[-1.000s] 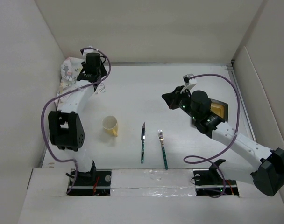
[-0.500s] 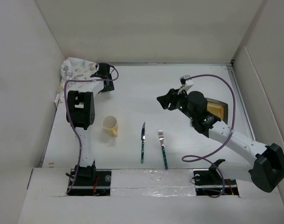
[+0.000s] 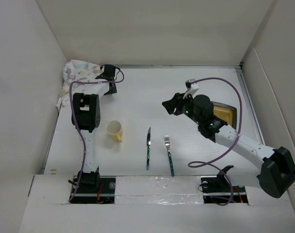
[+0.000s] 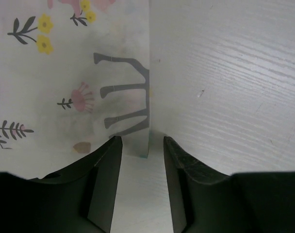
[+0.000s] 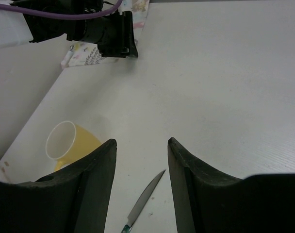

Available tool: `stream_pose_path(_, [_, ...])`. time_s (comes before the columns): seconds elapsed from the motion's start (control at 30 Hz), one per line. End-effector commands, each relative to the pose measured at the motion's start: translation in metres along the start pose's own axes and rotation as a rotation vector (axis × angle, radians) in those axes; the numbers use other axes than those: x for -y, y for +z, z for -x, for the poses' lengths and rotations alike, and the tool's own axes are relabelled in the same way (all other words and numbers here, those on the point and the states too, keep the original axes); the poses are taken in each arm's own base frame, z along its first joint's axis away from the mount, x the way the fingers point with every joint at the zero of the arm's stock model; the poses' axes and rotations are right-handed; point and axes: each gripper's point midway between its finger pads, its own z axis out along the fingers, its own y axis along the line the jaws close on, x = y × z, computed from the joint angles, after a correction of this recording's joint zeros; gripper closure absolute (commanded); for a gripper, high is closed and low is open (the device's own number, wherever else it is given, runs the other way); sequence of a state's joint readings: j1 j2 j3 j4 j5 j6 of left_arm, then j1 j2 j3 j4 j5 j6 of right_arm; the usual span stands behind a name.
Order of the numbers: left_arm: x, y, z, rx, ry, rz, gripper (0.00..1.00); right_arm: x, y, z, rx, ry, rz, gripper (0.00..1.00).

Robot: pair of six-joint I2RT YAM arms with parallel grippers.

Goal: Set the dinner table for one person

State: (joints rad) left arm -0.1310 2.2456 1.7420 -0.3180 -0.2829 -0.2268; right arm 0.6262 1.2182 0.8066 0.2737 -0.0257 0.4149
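Left fingers [image 4: 106, 184] parted astride placemat [image 4: 65, 73] corner; right fingers [image 5: 94, 184] wide, empty.

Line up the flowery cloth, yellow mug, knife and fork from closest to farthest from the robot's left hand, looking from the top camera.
1. Flowery white cloth placemat, far-left corner, right at the left hand.
2. Yellow mug, left side.
3. Green-handled knife, near middle.
4. Green-handled fork, right of the knife.
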Motion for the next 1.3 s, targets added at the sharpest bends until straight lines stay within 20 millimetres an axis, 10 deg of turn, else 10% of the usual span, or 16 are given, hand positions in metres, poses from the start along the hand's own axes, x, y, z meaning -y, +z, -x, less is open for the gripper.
stream_pose_path(0.0, [-0.007, 0.004, -0.003, -0.022, 0.018, 0.035, 0.64, 0.003, -0.001, 0.019, 0.063, -0.002, -0.001, 0.48])
stream_pose_path(0.13, [-0.007, 0.001, -0.003, -0.023, 0.016, 0.029, 0.99, 0.019, -0.004, 0.022, 0.075, 0.013, -0.032, 0.48])
stream_pose_path(0.37, [0.017, -0.043, 0.045, 0.077, -0.045, -0.132, 1.00, 0.033, 0.001, 0.014, 0.046, 0.035, -0.037, 0.48])
stream_pose_path(0.6, [0.074, -0.155, 0.114, 0.281, -0.043, -0.356, 1.00, 0.034, 0.005, 0.012, 0.037, 0.035, -0.037, 0.48])
stream_pose_path(0.93, [0.183, -0.285, 0.130, 0.408, 0.050, -0.861, 1.00, 0.035, 0.009, 0.019, 0.058, 0.044, -0.054, 0.43])
stream_pose_path(1.17, [0.270, -0.259, 0.118, 0.305, -0.060, -1.071, 0.99, 0.025, 0.016, 0.013, 0.028, 0.049, -0.060, 0.36])
stream_pose_path(1.23, [0.285, -0.239, 0.112, 0.266, -0.109, -1.099, 0.72, 0.029, 0.015, 0.010, 0.020, 0.048, -0.077, 0.42])
stream_pose_path(1.27, [0.290, -0.226, 0.104, 0.243, -0.112, -1.099, 0.58, 0.031, 0.014, 0.008, 0.017, 0.048, -0.088, 0.65])
